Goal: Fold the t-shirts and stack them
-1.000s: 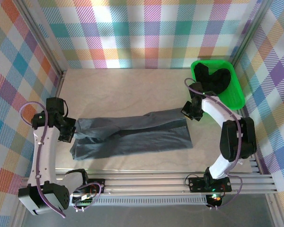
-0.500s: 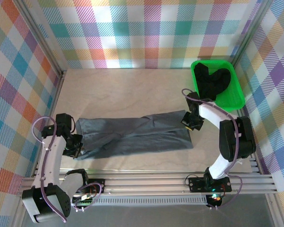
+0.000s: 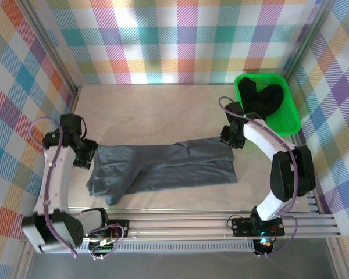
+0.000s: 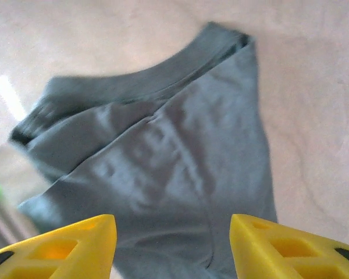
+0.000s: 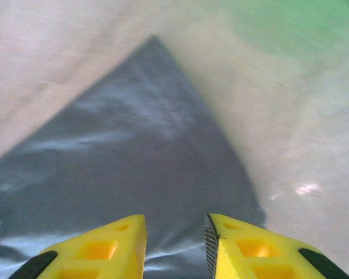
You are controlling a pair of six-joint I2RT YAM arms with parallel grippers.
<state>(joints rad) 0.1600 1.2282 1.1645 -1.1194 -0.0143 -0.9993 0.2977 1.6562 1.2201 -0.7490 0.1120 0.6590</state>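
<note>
Left arm: stretched up the bench's [image 3: 151, 110] left side, end effector [image 3: 86, 156] over the grey t-shirt's [image 3: 163, 165] left end, fingers apart, empty.
Right arm: arched inward, end effector [image 3: 231, 139] at the shirt's far right corner, narrowly parted, empty.
Shirt: mid-bench, long axis left-right.

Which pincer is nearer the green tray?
Right. The right pincer is just left of the green tray; the left pincer is at the grey t-shirt's far end.
</note>
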